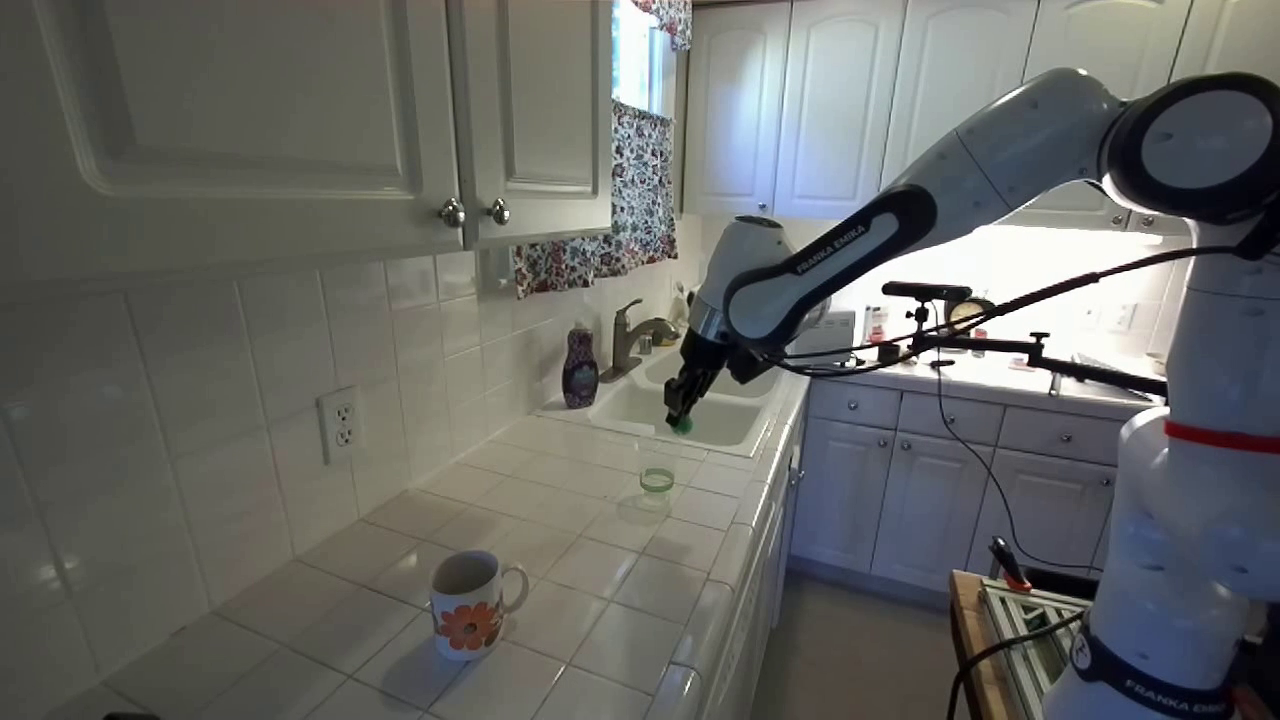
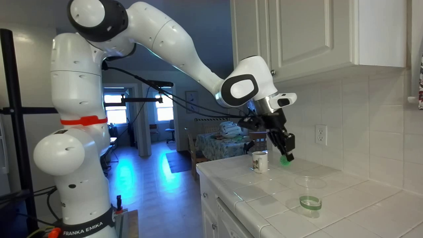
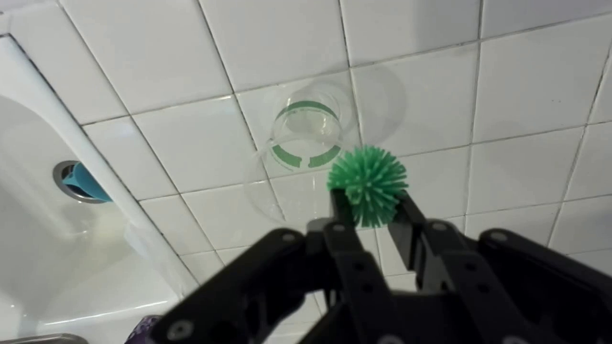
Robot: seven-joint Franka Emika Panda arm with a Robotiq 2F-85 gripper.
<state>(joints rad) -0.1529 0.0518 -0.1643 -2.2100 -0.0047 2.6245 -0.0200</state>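
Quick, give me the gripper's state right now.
Gripper: closed, holding the green spiky ball.

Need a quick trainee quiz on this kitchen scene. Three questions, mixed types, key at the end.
1. What is the tool gripping?
2. The flower on the mug is: A) blue, B) orange, C) purple.
3. True or false: the clear cup stands upright on the counter, wide end up.

Key:
1. A spiky green ball, pinched between its fingertips.
2. B.
3. True.
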